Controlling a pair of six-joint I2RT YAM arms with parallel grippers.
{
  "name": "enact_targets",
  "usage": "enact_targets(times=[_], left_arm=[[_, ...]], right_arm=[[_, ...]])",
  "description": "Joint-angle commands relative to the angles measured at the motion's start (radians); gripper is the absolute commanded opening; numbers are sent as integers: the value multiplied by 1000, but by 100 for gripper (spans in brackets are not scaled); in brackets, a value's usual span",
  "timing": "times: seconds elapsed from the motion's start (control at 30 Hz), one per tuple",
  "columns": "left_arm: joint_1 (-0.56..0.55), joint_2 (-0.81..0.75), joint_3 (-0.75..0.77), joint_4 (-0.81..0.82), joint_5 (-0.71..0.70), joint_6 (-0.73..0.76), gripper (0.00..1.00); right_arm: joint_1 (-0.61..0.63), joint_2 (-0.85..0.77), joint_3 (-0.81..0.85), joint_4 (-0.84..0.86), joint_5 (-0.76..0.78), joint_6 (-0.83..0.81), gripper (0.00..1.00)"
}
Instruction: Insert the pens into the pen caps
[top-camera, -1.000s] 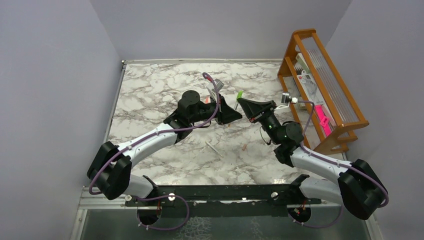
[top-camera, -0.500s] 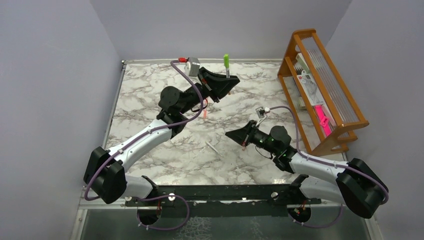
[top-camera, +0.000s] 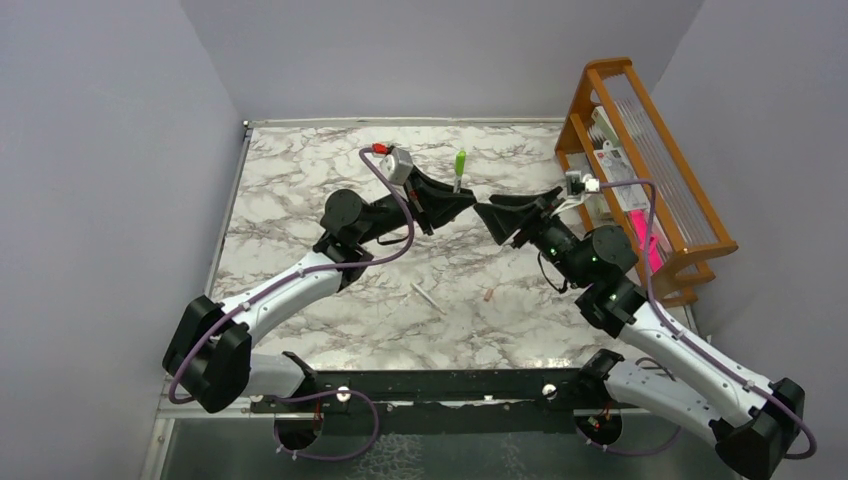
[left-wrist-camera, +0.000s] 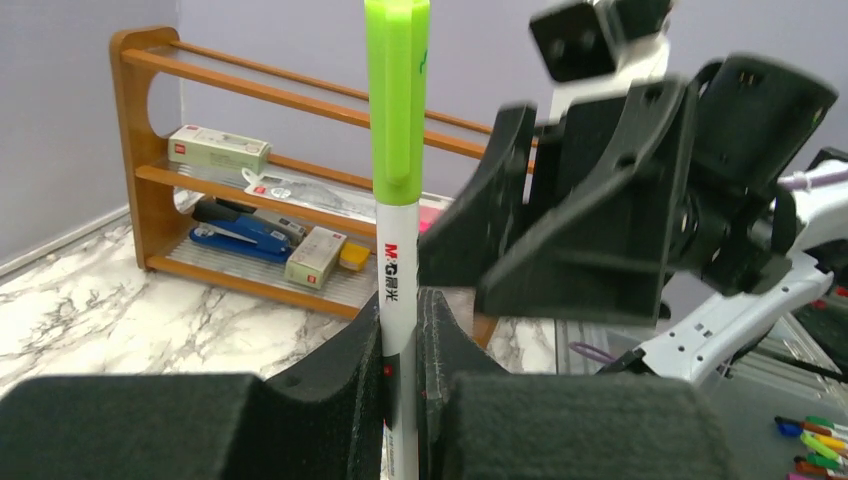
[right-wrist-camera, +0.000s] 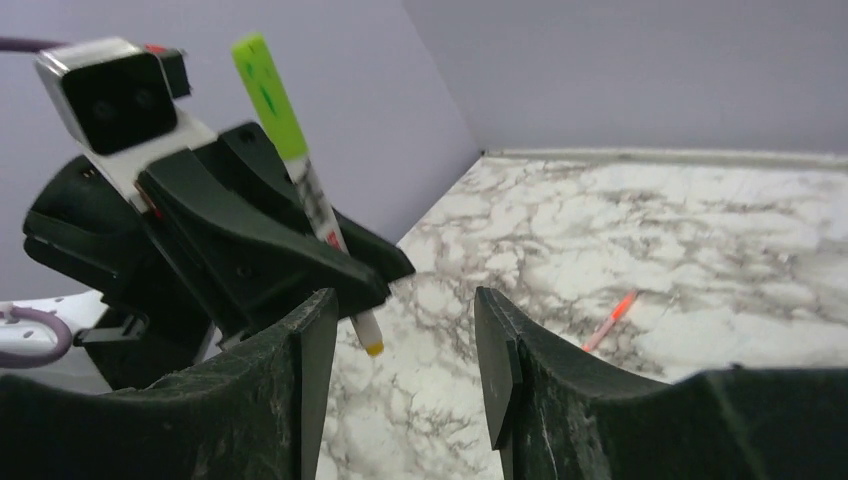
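Observation:
My left gripper (top-camera: 463, 205) is shut on a whitish-grey pen (left-wrist-camera: 398, 300) that stands upright with a bright green pen cap (left-wrist-camera: 397, 100) on its top end. The overhead view shows the same cap (top-camera: 460, 161) sticking up above the jaws. My right gripper (right-wrist-camera: 400, 325) is open, nothing between its fingers, facing the left gripper (right-wrist-camera: 300, 250) at close range; the pen's yellow lower end (right-wrist-camera: 372, 347) hangs just beyond its left finger. An orange-red pen (right-wrist-camera: 610, 320), a whitish pen (top-camera: 425, 297) and a small tan cap (top-camera: 487, 295) lie on the marble table (top-camera: 300, 180).
A wooden shelf rack (top-camera: 640, 170) with stationery stands along the right edge of the table, close behind the right arm. Grey walls close in the table at the back and both sides. Both arm bases sit on the black rail (top-camera: 430, 385) at the near edge.
The right arm has risen from the table and swung up to face the left gripper, and its jaws have opened. The left gripper has risen, then come partly back down, still holding the capped pen.

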Motion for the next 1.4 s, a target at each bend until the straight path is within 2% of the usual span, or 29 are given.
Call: enact_targets(times=[0.0,0.17,0.23,0.37,0.63,0.97,1.1,1.27,1.37], left_arm=[[-2,-38,-11,29,88,42,0],[-4,-7,7,30,156,33,0],[-4,9,15,30,190,30,0],[-5,27,24,29,235,30,0],[-4,39,28,30,234,23,0],[-6,70,45,29,250,9,0],[-7,73,49,30,285,1,0],[-13,66,43,30,291,1,0],[-13,65,46,30,289,1,0]], right_arm=[[0,6,102,-73,36,-136,53],[0,56,178,-32,-43,-175,53],[0,80,199,-24,-68,-175,48],[0,121,223,14,-106,-150,45],[0,148,258,36,-157,-141,43],[0,111,272,14,-145,-149,43],[0,114,277,6,-133,-151,39],[0,131,266,13,-139,-139,26],[0,134,253,12,-138,-129,24]])
